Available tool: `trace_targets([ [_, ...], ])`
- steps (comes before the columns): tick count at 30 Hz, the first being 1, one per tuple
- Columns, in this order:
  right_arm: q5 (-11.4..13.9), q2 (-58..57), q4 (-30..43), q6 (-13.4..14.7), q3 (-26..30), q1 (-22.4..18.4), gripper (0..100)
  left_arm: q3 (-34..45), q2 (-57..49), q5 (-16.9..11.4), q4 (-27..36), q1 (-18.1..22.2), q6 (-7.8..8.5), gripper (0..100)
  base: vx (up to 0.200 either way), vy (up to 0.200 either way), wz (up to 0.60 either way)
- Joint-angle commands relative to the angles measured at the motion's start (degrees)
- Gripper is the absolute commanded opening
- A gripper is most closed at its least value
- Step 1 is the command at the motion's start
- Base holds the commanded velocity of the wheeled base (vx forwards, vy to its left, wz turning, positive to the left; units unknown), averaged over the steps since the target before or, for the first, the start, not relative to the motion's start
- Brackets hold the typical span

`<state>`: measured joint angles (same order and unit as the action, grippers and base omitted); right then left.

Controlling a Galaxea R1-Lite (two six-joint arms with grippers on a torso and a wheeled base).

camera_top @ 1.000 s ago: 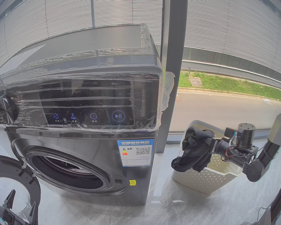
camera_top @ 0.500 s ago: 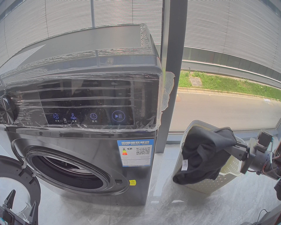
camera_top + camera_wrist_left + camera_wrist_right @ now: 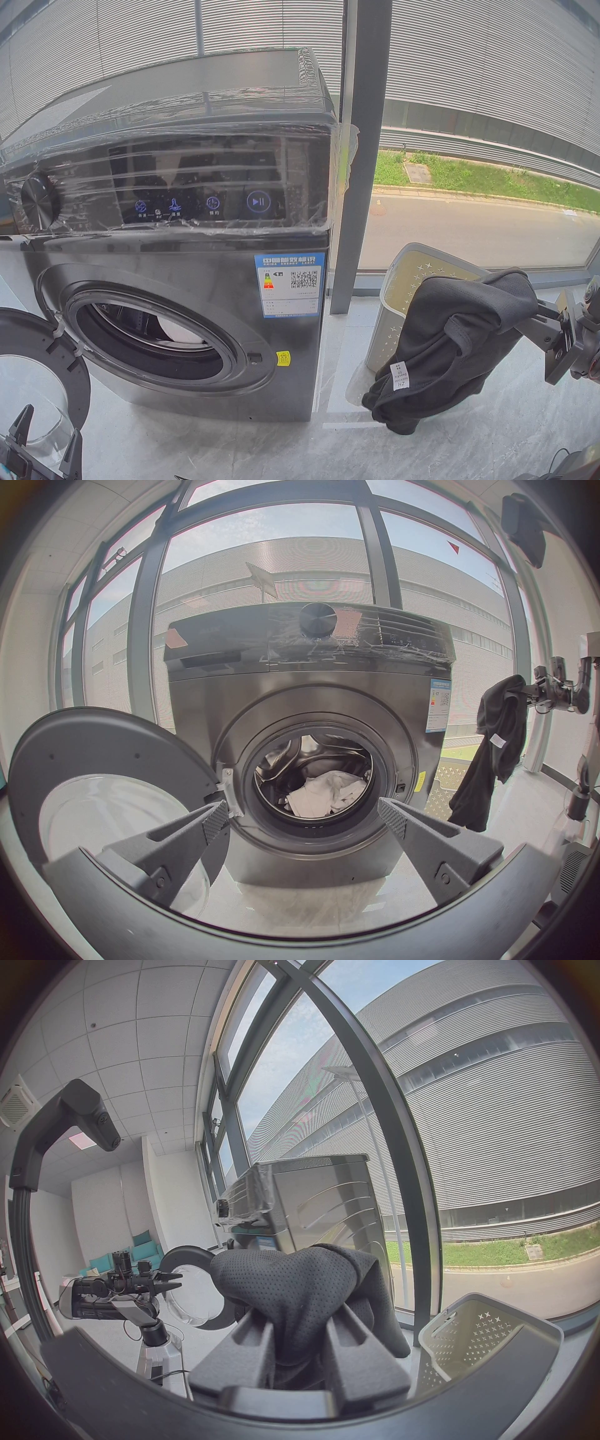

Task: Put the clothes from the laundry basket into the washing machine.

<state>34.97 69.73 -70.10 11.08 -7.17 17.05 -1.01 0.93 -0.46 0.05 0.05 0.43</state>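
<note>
Head view: black garment (image 3: pixel 450 337) hangs long-axis down from right claw (image 3: pixel 536 319), over laundry basket (image 3: pixel 406 275); washing machine (image 3: pixel 187 269) well apart at its 9 o'clock. Left wrist view: left claw (image 3: pixel 303 811) spread wide, empty, facing drum with white cloth (image 3: pixel 325 792). Right wrist view: right claw (image 3: pixel 300 1325) clamped on garment.

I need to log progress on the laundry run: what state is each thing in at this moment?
left gripper: open, empty.
right gripper: shut on the black garment.
black garment: hanging off the floor, in front of the laundry basket.
laundry basket: upright on the floor.
washing machine door: swung open.
drum: holds a white cloth.
</note>
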Motion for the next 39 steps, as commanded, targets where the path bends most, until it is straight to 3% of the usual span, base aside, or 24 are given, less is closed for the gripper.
trace_targets([
  [1,0.09,-1.09,-0.04,-0.01,0.49,0.08,0,1.01,-0.93,0.02,0.04,0.04,0.01,100,-0.2,0.0,0.0],
  [9,0.36,1.2,-0.04,-0.01,0.49,0.52,0,1.01,-0.93,0.02,-0.05,0.04,0.01,100,-0.2,0.0,0.0],
  [15,2.29,4.63,-0.04,-0.36,0.14,0.88,0,1.01,-0.93,0.02,-0.05,0.04,0.01,100,-0.2,0.0,0.0],
  [20,2.47,6.73,-0.04,-0.71,-1.09,3.07,0,1.01,-0.93,0.02,0.04,0.04,0.01,100,-0.2,0.0,0.0],
  [28,2.38,11.3,-0.04,-1.94,-5.58,5.36,0,0.92,-0.93,0.02,0.13,0.04,-0.08,100,0.0,0.0,0.0],
  [34,2.12,15.0,-0.04,-2.73,-11.11,6.85,0,1.01,-0.93,-2.44,-0.14,-0.05,2.39,100,0.0,0.0,0.0],
  [38,2.03,15.44,-0.04,-2.73,-11.55,7.12,0,0.92,-0.93,-1.73,0.13,0.04,1.86,100,0.0,0.0,0.0],
  [39,2.03,15.44,-0.04,-2.64,-11.55,7.12,0,0.84,-0.93,-0.42,0.39,0.04,0.1,100,0.0,0.0,0.0],
])
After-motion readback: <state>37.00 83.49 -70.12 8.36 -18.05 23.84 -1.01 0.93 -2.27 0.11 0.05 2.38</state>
